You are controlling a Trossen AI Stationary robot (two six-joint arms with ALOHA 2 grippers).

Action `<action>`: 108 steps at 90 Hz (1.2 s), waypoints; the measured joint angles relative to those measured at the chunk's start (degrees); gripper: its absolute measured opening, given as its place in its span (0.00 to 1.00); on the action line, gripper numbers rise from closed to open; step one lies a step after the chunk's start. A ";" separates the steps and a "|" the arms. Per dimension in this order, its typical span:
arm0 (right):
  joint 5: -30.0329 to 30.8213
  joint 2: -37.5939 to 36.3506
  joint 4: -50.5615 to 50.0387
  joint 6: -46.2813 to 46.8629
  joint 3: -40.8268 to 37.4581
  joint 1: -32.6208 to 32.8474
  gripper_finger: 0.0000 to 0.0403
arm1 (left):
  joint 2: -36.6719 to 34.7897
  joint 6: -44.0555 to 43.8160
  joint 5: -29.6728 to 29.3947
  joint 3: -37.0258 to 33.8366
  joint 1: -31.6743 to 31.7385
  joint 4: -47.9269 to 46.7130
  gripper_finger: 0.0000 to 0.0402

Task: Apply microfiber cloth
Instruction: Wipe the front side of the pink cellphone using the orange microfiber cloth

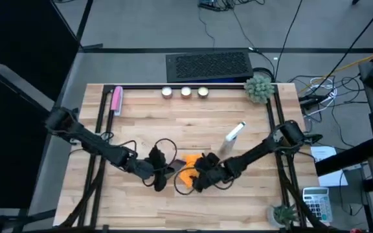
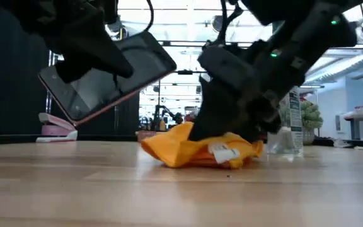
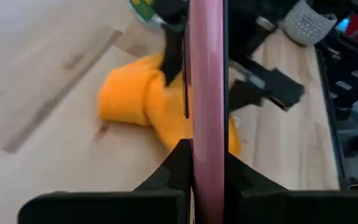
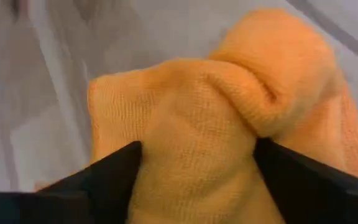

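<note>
The orange microfiber cloth (image 2: pixel 188 151) lies bunched on the wooden table (image 1: pixel 147 123), near its front middle. My right gripper (image 4: pixel 194 168) comes down on the cloth from the right and is shut on a bunch of it. Just left of the cloth, my left gripper (image 1: pixel 154 169) is shut on a black phone with a pink edge (image 2: pixel 109 72). The phone is tilted above the table, its screen facing down and toward the near side. My left gripper pinches the phone between its two fingers (image 3: pixel 178 169), one on each flat face, with the pink edge (image 3: pixel 207 134) running out between them. The phone is lifted clear of the table and tilted. My right gripper pinches a raised bunch of several layers of the cloth (image 4: pixel 197 118) between its fingers (image 4: pixel 107 174), slanting down from the table's right. The rest of the cloth (image 2: pixel 169 154) lies slack on the table.
A clear spray bottle (image 1: pixel 234 134) stands behind the right arm. A pink flat thing (image 1: pixel 116 100) is at the far left, three small round lights (image 1: pixel 185 92) and a potted plant (image 1: pixel 259 87) along the far edge, and another plant (image 1: pixel 283 212) at the near right.
</note>
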 joint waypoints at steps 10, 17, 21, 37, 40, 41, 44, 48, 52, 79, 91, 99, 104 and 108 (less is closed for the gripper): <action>-0.34 0.49 0.06 2.27 0.00 1.02 0.37 | 1.55 -0.42 0.10 0.00 0.11 1.87 0.03; -1.59 -0.32 0.44 2.62 -0.09 2.82 0.16 | 2.63 -1.08 0.10 0.00 0.14 4.85 0.03; -2.99 -1.24 0.44 2.23 -0.12 4.24 0.07 | 3.17 -1.94 0.08 0.00 0.15 7.50 0.03; -0.18 -7.79 -1.34 -2.53 0.28 12.09 0.06 | 4.18 -1.90 0.01 0.02 0.50 18.93 0.03; 2.97 -9.09 -0.71 -5.25 1.38 13.72 0.06 | 4.18 -1.88 -0.07 0.02 0.85 19.74 0.03; 4.08 -9.50 -0.46 -6.30 1.74 14.26 0.06 | 4.18 -1.88 -0.13 0.02 1.00 19.90 0.03; 7.81 -10.60 -0.05 -9.81 2.86 15.79 0.06 | 4.18 -1.86 -0.28 0.02 1.45 20.17 0.03; 14.14 -11.56 -0.11 -14.64 4.22 17.46 0.05 | 4.21 -1.86 -0.34 0.02 2.08 20.15 0.03; 21.53 -11.95 -0.15 -19.33 5.56 18.66 0.05 | 4.21 -1.85 -0.44 0.02 2.56 20.10 0.03; 37.58 -11.56 -0.05 -39.64 9.84 11.20 0.06 | 4.21 2.56 3.72 0.03 3.40 23.47 0.03; 31.01 -11.48 1.71 -42.00 9.93 7.66 0.06 | 4.20 2.88 3.66 0.24 3.45 22.65 0.03; 26.93 -10.97 -0.20 -39.34 10.05 7.06 0.06 | 3.68 3.70 3.72 0.20 3.38 21.26 0.03; 26.89 -10.88 -3.15 -36.61 10.14 7.42 0.06 | 3.63 4.13 3.80 0.20 3.51 21.37 0.03; 28.04 -11.06 -5.73 -34.98 10.19 8.06 0.06 | 3.55 4.19 3.75 0.20 3.54 21.39 0.03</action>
